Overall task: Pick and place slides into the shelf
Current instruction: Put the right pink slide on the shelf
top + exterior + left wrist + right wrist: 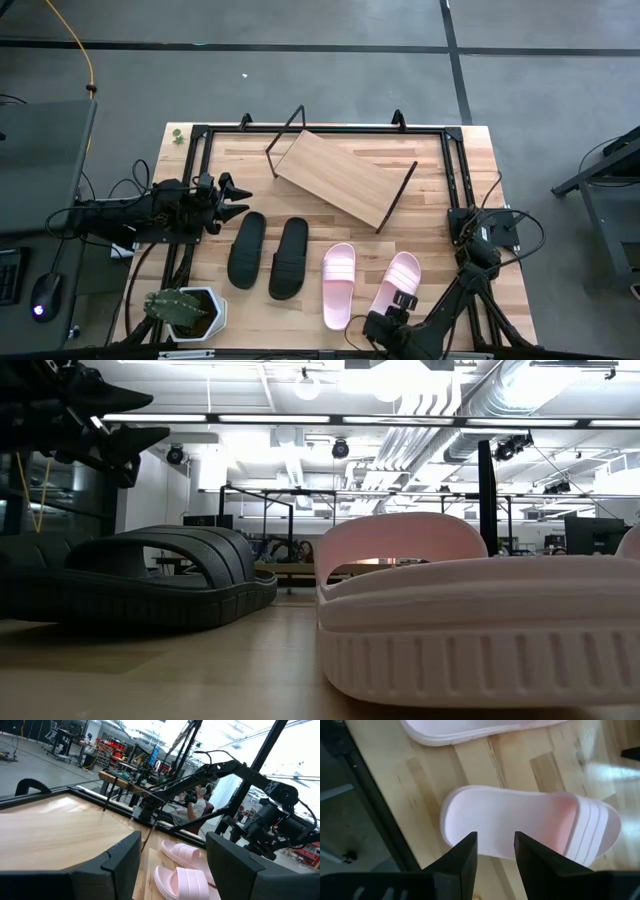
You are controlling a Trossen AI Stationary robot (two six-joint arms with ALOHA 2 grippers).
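Pink slide (530, 822) heel under parted right end effector (495, 851) fingers.

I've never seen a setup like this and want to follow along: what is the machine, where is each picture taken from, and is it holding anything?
Two dark robot arms work at a butcher-block table. One camera looks straight down, one sits at table height, and one rides on each wrist. On the table lie a pair of black slide sandals, a pair of light pink slide sandals, a light wooden shelf with black wire ends and a potted cactus. The left claw is open and empty. The right claw hovers open over one pink sandal, holding nothing.
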